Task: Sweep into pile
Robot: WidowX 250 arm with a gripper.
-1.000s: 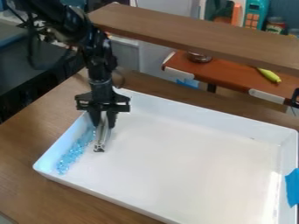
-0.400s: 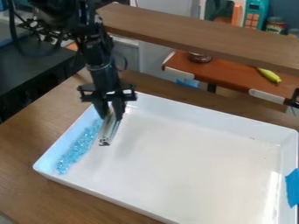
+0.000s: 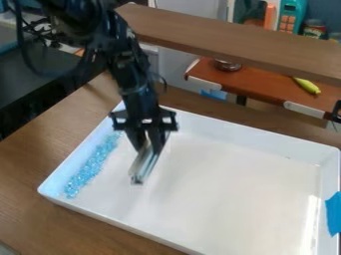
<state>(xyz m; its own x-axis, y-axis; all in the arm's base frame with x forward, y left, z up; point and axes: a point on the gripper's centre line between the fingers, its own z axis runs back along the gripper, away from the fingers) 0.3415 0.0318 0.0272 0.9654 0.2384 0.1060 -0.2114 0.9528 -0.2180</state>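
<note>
The tool (image 3: 150,144) and bar (image 3: 141,168) have moved away from the apparently glassy beads (image 3: 88,168).

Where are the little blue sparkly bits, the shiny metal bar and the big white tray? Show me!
Blue bits (image 3: 92,166): camera view, the middle of their long strip.
Metal bar (image 3: 144,164): camera view, partway along its length, below the jaws.
White tray (image 3: 230,187): camera view, a bare part of its floor.
</note>
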